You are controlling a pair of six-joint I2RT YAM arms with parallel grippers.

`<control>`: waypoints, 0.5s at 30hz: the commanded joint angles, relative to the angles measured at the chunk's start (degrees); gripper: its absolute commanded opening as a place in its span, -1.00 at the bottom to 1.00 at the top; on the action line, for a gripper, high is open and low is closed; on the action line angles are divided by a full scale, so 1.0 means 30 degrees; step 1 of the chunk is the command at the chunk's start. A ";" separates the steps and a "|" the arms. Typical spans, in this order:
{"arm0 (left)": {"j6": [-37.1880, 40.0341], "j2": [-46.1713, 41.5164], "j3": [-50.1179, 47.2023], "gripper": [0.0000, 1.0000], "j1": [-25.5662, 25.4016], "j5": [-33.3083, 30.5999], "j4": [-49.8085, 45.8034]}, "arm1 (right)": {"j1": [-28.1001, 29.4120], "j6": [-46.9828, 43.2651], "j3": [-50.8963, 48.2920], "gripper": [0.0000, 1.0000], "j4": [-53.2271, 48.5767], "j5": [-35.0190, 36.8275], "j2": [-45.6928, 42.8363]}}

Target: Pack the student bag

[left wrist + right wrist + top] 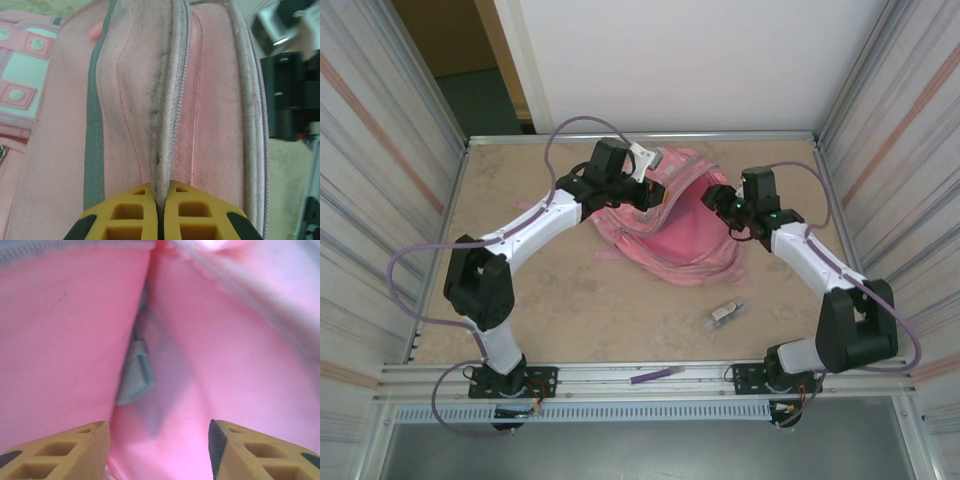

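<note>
Left gripper [158,200] pinches the student bag [678,242] (right gripper [159,435] agape inside).

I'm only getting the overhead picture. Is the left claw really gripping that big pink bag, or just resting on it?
Observer: Gripping. Its own camera shows the left claw shut on a ridge of the student bag, beside the zipper.
Operator: And the right one?
Observer: The right claw is open, with nothing between its fingers, facing the bag's pink inside.
Operator: Anything in there?
Observer: A small blue-grey thing sits deep in the fold; I can't tell what it is.
</note>
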 commanded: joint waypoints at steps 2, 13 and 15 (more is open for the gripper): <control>0.3502 -0.2330 -0.0833 -1.00 0.1224 -0.3563 -0.0882 | -0.0787 -0.2724 -0.0354 0.13 -0.3626 0.0929 -0.1681; 0.7304 -0.3236 -0.3881 -1.00 0.2601 -0.8501 -0.1210 | -0.0272 -0.3053 -0.0072 0.17 -0.6653 0.4200 -0.0279; 0.6345 -0.3750 -0.4735 -1.00 0.3046 -0.7087 -0.0797 | 0.0045 -0.2793 -0.0156 0.18 -0.6970 0.4733 -0.0552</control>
